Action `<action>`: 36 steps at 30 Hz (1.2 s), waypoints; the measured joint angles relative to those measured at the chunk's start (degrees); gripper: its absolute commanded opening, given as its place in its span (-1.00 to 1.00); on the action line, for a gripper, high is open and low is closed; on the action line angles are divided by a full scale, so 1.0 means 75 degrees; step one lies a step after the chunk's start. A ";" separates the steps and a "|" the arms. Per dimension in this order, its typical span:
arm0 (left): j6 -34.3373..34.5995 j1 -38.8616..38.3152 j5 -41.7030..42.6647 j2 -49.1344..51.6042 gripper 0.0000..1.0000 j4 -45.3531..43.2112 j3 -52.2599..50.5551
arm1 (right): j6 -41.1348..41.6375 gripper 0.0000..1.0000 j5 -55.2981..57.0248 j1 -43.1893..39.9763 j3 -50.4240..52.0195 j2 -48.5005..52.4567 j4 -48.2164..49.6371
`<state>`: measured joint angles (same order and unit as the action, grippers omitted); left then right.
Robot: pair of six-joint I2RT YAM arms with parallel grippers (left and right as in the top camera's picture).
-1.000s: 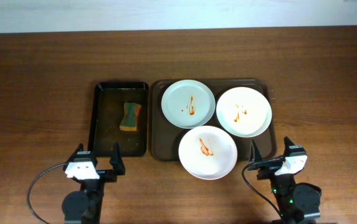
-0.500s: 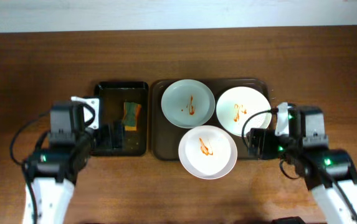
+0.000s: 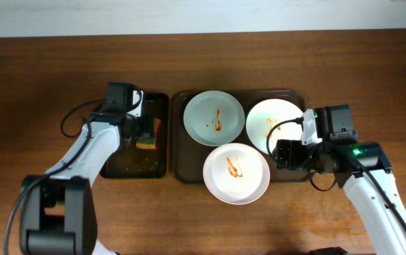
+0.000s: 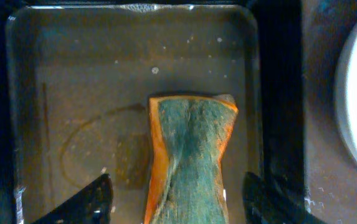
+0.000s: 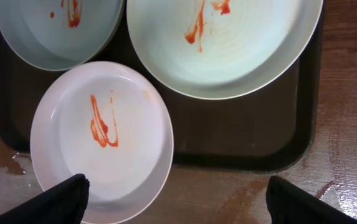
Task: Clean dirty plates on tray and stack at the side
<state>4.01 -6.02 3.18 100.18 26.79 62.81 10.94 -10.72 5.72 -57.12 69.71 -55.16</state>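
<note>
Three white plates with orange-red sauce squiggles lie on the dark brown tray (image 3: 187, 164): a bluish one (image 3: 214, 118) at the back left, one (image 3: 277, 127) at the back right, and one (image 3: 236, 173) in front that overhangs the tray's front rim. My left gripper (image 3: 140, 126) is open over a green-and-orange sponge (image 4: 190, 155), its fingers (image 4: 178, 200) on either side without touching it. My right gripper (image 3: 282, 154) is open and empty, hovering (image 5: 178, 193) over the tray's front right edge, between the front plate (image 5: 100, 140) and the back right plate (image 5: 222, 43).
The sponge lies in a narrower black tray (image 3: 121, 159) holding shallow water, left of the brown tray. Wet patches show on the wooden table (image 5: 346, 162) in front of the brown tray (image 5: 240, 137). Bare table lies on all sides.
Both arms have left the table's front edge and reached forward. The left gripper now sits over the sponge in the black tray. The right gripper hovers by the brown tray's front right.
</note>
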 measured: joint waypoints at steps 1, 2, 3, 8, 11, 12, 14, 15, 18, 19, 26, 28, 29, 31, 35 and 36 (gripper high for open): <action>0.0009 -0.0032 0.0003 0.0195 0.15 -0.0096 0.0000 | 0.0000 0.85 -0.0003 0.0000 0.0000 0.0000 0.0000; 0.0009 -0.0105 0.0006 0.0393 0.14 -0.0175 0.0000 | 0.0003 0.85 -0.0006 0.0000 0.0000 0.0000 0.0009; 0.0009 -0.0184 0.0006 0.0565 0.03 -0.0198 0.0000 | 0.0000 0.85 -0.0023 0.0000 0.0000 0.0000 0.0006; -0.0006 -0.0312 0.0003 0.0705 -0.81 -0.0321 0.0000 | 0.0000 0.85 -0.0023 0.0000 0.0000 0.0000 0.0006; 0.0012 -0.0318 0.0003 0.0705 -1.00 -0.0181 0.0000 | 0.0000 0.86 -0.0023 0.0000 0.0000 0.0000 0.0041; 0.0006 -0.0318 0.0006 0.0705 -1.00 -0.0093 0.0000 | 0.0000 0.85 -0.0023 0.0000 0.0000 0.0000 0.0041; 0.0006 -0.0318 0.0006 0.0705 -0.74 -0.0017 0.0000 | 0.0000 0.85 -0.0023 0.0000 0.0000 0.0000 0.0041; 0.0009 -0.0318 0.0003 0.0705 -0.59 0.0035 0.0000 | 0.0003 0.85 -0.0023 0.0000 0.0000 0.0000 0.0041; 0.0009 -0.0318 0.0000 0.0705 -0.61 0.0090 -0.0020 | 0.0003 0.85 -0.0023 0.0000 0.0000 0.0000 0.0041; 0.0012 -0.0318 0.0000 0.0705 -0.67 0.0076 -0.0058 | 0.0000 0.85 -0.0023 0.0000 0.0000 0.0000 0.0038; 0.0009 -0.0318 -0.0003 0.0557 -1.00 0.0227 -0.0070 | 0.0000 0.85 -0.0023 0.0000 0.0000 0.0000 0.0044; 0.0009 -0.0318 -0.0003 -0.0052 -1.00 0.0396 -0.0023 | 0.0003 0.85 -0.0023 0.0000 0.0000 0.0000 0.0041; 0.0009 -0.0318 -0.0003 -0.0251 -1.00 0.0495 0.0012 | -0.0003 0.85 -0.0023 0.0000 0.0000 0.0000 0.0041; 0.0009 -0.0318 -0.0003 -0.0294 -1.00 0.0542 -0.0070 | 0.0003 0.85 -0.0023 0.0000 0.0000 0.0000 0.0041; 0.0041 -0.0318 0.0003 0.0350 -1.00 0.0239 -0.0647 | -0.0003 0.85 -0.0023 0.0000 0.0000 0.0000 0.0020; 0.0041 -0.0318 0.0000 0.0402 -1.00 0.0175 -0.0647 | 0.0000 0.85 -0.0023 0.0000 0.0000 0.0000 -0.0082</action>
<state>4.32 -8.40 3.18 103.20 28.10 57.95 10.94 -10.90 5.72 -57.12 69.71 -55.77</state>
